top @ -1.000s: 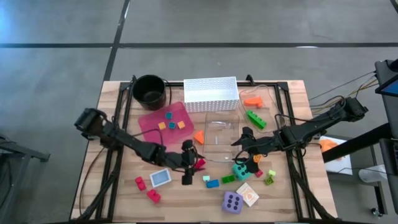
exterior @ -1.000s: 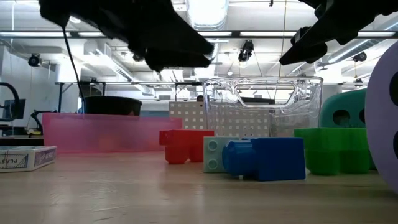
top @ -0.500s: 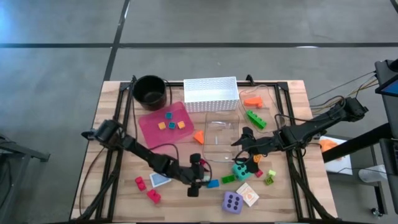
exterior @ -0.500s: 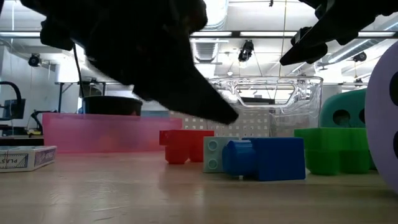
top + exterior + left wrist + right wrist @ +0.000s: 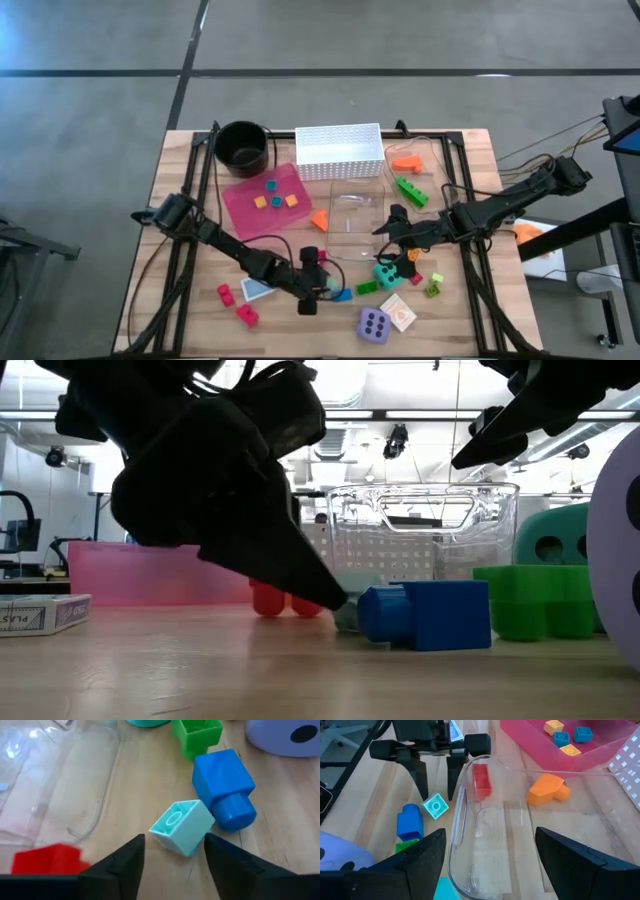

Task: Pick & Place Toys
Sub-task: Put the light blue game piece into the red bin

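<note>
A pale teal brick [image 5: 182,827] lies on the wood with a blue brick [image 5: 225,787] right beside it and a red brick [image 5: 47,860] near the clear container's wall. My left gripper [image 5: 174,838] is low over the table at the near middle [image 5: 322,284], slanting down and open. Its two fingers stand either side of the teal brick's near corner without touching it. My right gripper [image 5: 492,855] hangs open above the clear container [image 5: 355,220], holding nothing. A green brick [image 5: 197,732], a teal die [image 5: 387,272] and a purple die [image 5: 374,324] lie nearby.
A pink tray [image 5: 267,195] with four small bricks, a white perforated basket [image 5: 340,150] and a black pot [image 5: 241,143] stand at the far side. A card [image 5: 258,290] and red bricks [image 5: 235,305] lie at the near left. More bricks [image 5: 410,190] lie at the right.
My left gripper has come down and moved toward the table's near edge, tipping steeper, from above the red brick to the pale teal brick. In the low view it now stands in front of the red brick. The red brick has shifted slightly away; the blue and green bricks have stayed put.
</note>
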Controlling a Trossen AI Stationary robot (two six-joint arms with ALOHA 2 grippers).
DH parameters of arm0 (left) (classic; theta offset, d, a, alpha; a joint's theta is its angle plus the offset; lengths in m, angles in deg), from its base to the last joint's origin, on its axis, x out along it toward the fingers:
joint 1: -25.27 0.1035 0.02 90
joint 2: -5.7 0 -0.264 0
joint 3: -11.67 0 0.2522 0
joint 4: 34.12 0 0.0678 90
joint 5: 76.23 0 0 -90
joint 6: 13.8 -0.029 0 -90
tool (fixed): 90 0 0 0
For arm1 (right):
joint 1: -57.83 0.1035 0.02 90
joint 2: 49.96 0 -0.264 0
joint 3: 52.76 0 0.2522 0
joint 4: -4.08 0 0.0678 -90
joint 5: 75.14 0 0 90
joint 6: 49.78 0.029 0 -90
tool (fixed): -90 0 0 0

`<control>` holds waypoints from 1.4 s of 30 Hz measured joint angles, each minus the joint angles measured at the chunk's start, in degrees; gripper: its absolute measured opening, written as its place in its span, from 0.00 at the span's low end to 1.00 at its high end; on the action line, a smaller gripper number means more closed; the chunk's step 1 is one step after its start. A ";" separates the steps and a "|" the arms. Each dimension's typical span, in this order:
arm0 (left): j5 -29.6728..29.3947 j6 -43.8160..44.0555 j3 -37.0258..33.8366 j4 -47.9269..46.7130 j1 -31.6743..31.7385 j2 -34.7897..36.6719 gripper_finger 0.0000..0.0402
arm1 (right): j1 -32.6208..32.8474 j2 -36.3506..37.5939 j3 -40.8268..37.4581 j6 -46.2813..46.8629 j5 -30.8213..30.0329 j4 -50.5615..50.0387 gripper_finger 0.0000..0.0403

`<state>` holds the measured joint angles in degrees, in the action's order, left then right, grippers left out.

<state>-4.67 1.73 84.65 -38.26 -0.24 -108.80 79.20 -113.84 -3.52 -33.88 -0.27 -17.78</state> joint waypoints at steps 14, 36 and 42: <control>1.86 0.13 0.10 3.02 0.04 0.00 0.26 | 0.00 0.00 -0.04 0.00 0.00 -0.02 0.76; 13.59 -24.84 6.47 -0.99 4.18 -0.39 0.62 | 0.00 -0.02 -0.04 0.00 0.04 0.04 0.76; 16.90 -26.30 6.45 -2.10 5.81 -0.75 0.63 | 0.00 -0.01 -0.04 0.00 0.04 0.09 0.76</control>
<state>12.23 -24.57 91.10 -40.36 5.57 -109.54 79.20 -113.85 -3.56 -33.88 -0.23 -17.69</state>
